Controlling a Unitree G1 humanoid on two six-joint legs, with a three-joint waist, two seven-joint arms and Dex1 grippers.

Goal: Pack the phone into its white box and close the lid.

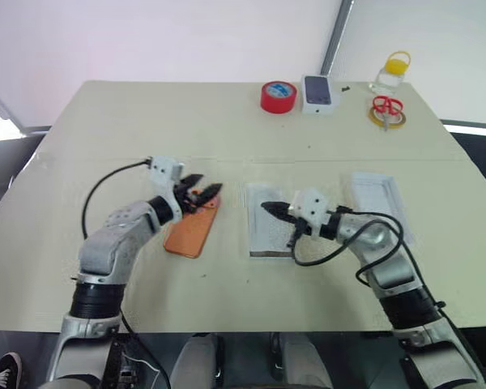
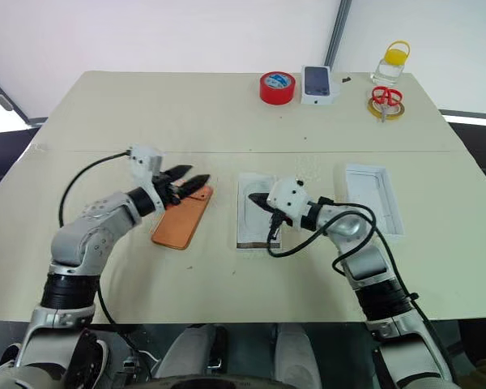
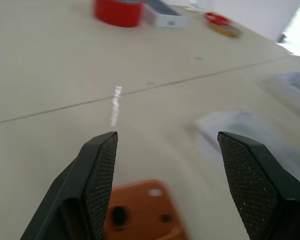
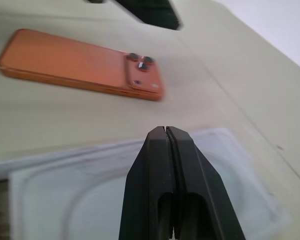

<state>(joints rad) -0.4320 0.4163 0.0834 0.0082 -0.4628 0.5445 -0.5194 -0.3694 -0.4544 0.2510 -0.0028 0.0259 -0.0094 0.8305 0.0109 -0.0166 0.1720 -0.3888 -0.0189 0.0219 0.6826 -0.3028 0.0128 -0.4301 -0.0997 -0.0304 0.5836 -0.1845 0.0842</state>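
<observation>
The orange phone lies flat on the table, camera lenses up, left of centre. My left gripper hovers open just over its far end, with nothing between the fingers. The white box lies at the centre; a flat white insert with an oval recess rests on it, and a grey-brown strip shows at its near end. My right gripper is shut and empty, pointing left over the insert. Another shallow white tray with a raised rim, apparently the lid, lies to the right.
At the table's far edge stand a red tape roll, a small white box printed with a phone picture, red scissors on a yellow ring and a clear jar with a yellow cap.
</observation>
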